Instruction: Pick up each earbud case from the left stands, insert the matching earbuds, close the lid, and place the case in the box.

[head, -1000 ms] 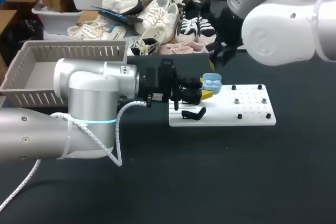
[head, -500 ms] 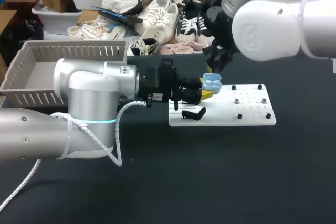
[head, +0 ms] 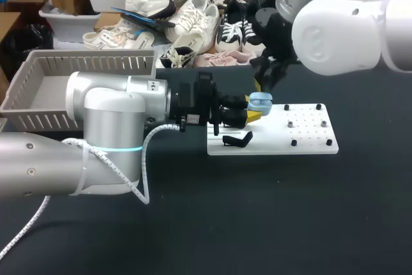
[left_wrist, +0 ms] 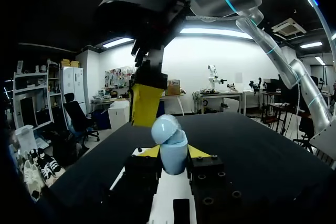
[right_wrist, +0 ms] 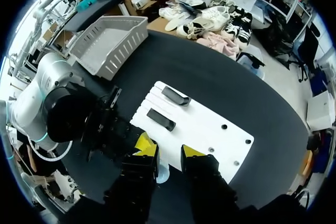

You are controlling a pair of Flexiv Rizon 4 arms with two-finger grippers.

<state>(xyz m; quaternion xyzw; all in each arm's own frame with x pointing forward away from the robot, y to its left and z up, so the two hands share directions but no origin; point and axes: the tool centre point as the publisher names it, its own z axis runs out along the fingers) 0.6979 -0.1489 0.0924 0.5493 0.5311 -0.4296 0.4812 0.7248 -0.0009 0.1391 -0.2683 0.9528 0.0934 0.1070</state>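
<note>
- Fingers of the left gripper [left_wrist: 172, 155] clamp a light blue, rounded plastic earbud case [left_wrist: 171, 139] from both sides, its domed lid lowered.
- Case and gripper hang above the left end of the flat white pegged board [head: 302, 134].
- Right gripper [right_wrist: 169, 153] hovers over that same end, directly above the case, with its yellow tips apart and nothing between them.
- Three black stands [right_wrist: 176, 95] sit on the board's left end.
- A grey slatted plastic basket [head: 84, 72] stands well to the left of the board.

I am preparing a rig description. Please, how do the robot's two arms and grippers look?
The left arm and the right arm have rounded silver-grey shells, each with a glowing cyan ring at a joint. A white spiral-wrapped cable runs along the left arm. The left gripper and the right gripper are black with bright yellow fingertips.
</note>
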